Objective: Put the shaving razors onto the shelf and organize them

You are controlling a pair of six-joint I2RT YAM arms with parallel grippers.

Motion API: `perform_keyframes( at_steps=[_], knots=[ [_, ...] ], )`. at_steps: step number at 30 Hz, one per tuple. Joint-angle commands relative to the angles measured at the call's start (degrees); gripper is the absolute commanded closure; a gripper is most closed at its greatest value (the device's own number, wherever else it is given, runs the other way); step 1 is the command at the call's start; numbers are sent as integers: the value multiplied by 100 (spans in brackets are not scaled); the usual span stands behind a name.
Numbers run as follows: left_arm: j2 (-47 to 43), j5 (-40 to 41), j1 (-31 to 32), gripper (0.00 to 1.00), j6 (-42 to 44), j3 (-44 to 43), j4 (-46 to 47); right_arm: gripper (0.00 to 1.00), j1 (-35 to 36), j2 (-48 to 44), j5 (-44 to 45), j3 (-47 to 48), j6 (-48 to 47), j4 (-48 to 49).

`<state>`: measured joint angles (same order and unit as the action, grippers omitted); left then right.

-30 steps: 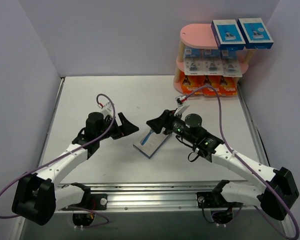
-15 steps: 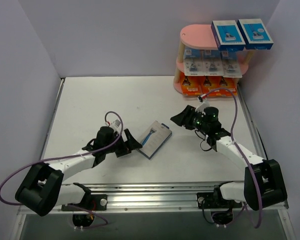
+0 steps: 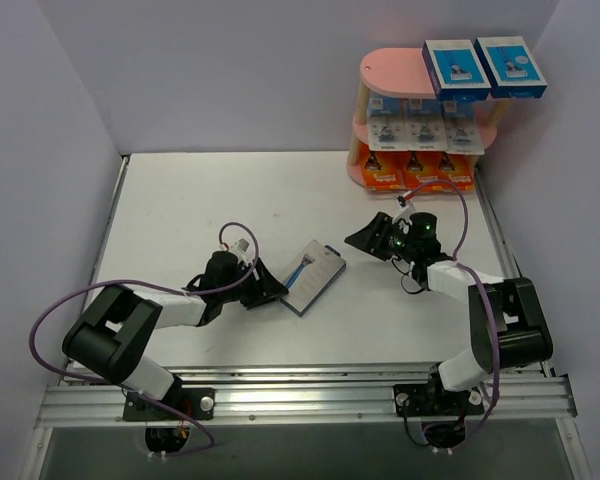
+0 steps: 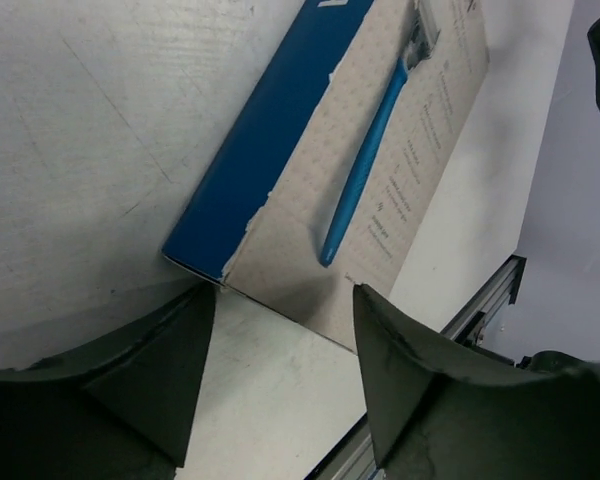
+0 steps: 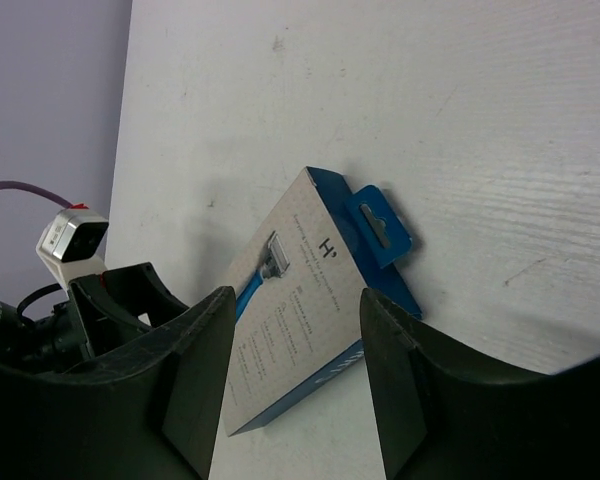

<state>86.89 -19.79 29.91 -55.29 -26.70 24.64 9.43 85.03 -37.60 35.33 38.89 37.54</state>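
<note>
A blue-grey razor box (image 3: 314,276) picturing a blue razor lies flat on the table; it also shows in the left wrist view (image 4: 340,160) and the right wrist view (image 5: 310,310). My left gripper (image 3: 272,290) is open, low on the table, its fingertips at the box's near-left corner. My right gripper (image 3: 365,238) is open and empty, to the right of the box and apart from it. The pink shelf (image 3: 390,68) at the back right holds two blue boxes (image 3: 483,65) on top, blister cards (image 3: 420,128) in the middle and orange boxes (image 3: 420,170) at the bottom.
Purple walls close in the table on the left, back and right. An aluminium rail (image 3: 300,395) runs along the near edge. Purple cables loop off both arms.
My left gripper has dropped low and slid right up to the box's corner. My right gripper was above the box a second ago, drew back to the right, and now holds nearly still.
</note>
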Motion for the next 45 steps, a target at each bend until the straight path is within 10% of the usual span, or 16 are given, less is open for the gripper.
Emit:
perform_keyframes(
  at_steps=[1,13,36,45],
  knots=[
    [205,45,24,36,114,-178,155,52,-108,224,-370,-17,-22,509],
    [-208,423,24,97,545,-231,-1057,52,-433,1032,-888,-474,477,1895],
    [-331,459,24,98,493,490,-936,46,-521,488,-406,-1599,154,1001],
    [-234,371,24,98,457,490,-768,47,-486,1243,-968,-1986,917,2729]
  ],
)
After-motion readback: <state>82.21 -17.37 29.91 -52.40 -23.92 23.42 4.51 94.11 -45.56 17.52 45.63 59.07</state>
